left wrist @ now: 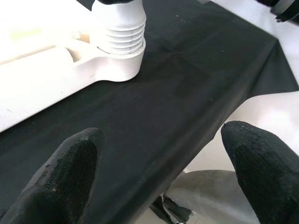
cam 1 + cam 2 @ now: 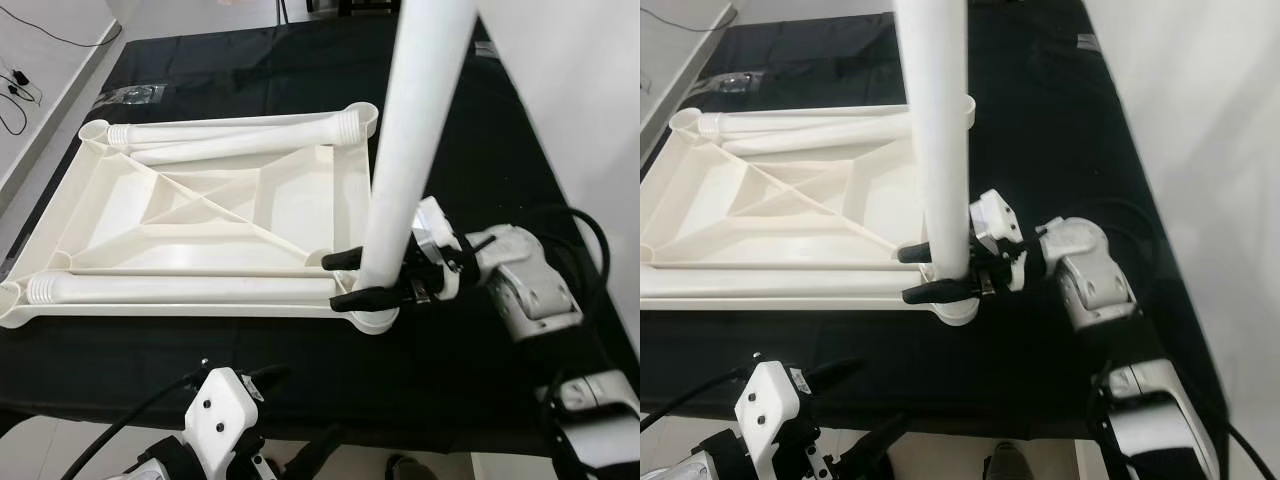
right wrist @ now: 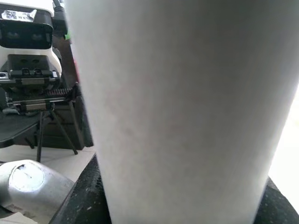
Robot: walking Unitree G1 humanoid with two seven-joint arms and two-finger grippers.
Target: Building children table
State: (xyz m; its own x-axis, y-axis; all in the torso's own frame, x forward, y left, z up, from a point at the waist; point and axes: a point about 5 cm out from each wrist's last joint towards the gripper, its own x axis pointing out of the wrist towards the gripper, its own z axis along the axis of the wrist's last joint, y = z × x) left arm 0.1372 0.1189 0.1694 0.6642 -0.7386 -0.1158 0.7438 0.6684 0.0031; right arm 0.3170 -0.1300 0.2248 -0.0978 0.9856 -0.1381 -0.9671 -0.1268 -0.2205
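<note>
The upright leg runs off the picture's top edge; its threaded foot hides the tabletop's near-right corner socket.

A white plastic tabletop lies upside down on the black-covered surface, its ribbed underside facing up. One white leg stands upright in the near right corner socket, its ridged base seemingly seated. Three more legs lie flat inside: two along the far edge, one along the near edge.
</note>
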